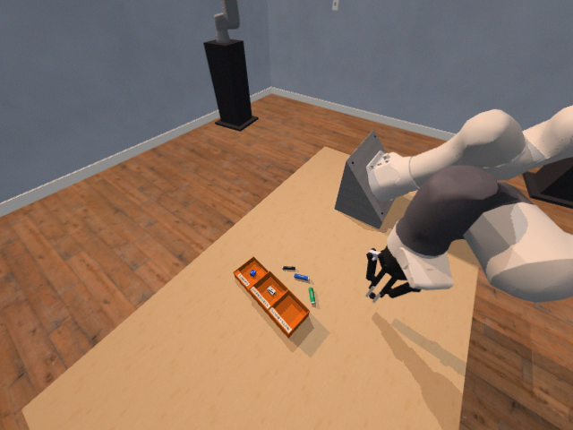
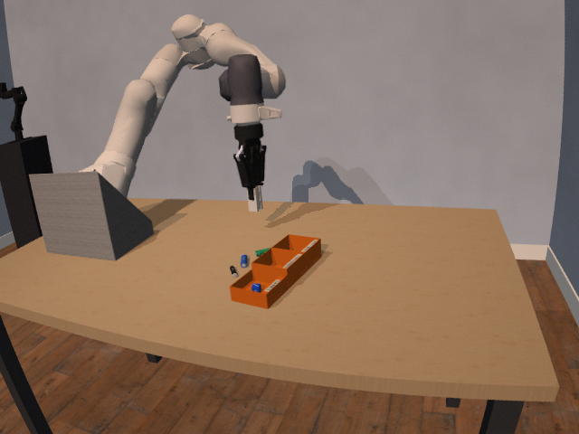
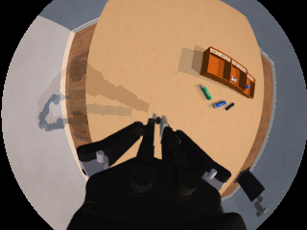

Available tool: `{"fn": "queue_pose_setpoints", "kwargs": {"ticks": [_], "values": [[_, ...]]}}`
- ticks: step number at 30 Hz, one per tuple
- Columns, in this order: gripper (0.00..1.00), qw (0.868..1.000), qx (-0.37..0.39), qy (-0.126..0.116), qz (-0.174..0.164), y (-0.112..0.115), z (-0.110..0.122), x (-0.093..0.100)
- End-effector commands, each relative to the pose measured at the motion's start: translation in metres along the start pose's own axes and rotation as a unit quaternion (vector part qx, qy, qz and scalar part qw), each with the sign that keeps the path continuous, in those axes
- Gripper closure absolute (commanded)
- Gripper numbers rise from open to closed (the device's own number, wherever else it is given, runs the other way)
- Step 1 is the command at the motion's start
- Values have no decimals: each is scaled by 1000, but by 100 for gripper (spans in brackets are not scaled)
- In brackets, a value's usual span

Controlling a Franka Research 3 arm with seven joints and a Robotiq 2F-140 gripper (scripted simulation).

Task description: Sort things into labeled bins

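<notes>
My gripper [image 1: 372, 295] [image 2: 253, 201] [image 3: 157, 120] is high above the table, away from the bins. It looks shut on a small dark thing between its pads. The orange row of three bins [image 1: 289, 334] [image 2: 250, 297] [image 3: 204, 67] stands on the table; its labels are too blurred to read surely. A blue die [image 1: 252, 272] [image 2: 256, 287] [image 3: 247, 86] lies in one end bin, a small white thing [image 1: 270, 290] [image 3: 233, 79] in the middle. Beside the bins lie a green cylinder [image 1: 312, 295] [image 2: 261, 252] [image 3: 206, 92], a blue cylinder [image 1: 302, 277] [image 2: 243, 260] [image 3: 220, 103] and a small black cylinder [image 1: 288, 268] [image 2: 232, 271] [image 3: 229, 106].
The grey wedge-shaped arm mount [image 1: 358, 194] [image 2: 74, 214] stands on the table [image 1: 194, 351] [image 2: 397, 308]. A black pedestal [image 1: 231, 83] [image 2: 25, 186] stands on the floor beyond the table.
</notes>
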State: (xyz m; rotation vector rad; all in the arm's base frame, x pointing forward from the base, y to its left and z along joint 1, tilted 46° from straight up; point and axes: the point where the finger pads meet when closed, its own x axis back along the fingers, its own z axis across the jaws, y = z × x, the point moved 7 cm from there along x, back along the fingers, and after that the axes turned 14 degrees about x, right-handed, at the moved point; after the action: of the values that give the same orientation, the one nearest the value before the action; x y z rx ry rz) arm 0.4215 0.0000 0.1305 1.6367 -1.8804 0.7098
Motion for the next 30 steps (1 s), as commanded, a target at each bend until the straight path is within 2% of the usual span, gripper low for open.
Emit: {"fn": "queue_pose_setpoints", "kwargs": {"ticks": [1,11,15,17,30], "values": [[93,1000,-3,-1,-1,1,0,1],[93,1000,-3,-1,-1,0,0,8],[93,1000,-3,-1,-1,-15,19,8],[93,1000,-3,-1,-1,-15,19,8],[93,1000,-3,-1,-1,-64,80,8]]}}
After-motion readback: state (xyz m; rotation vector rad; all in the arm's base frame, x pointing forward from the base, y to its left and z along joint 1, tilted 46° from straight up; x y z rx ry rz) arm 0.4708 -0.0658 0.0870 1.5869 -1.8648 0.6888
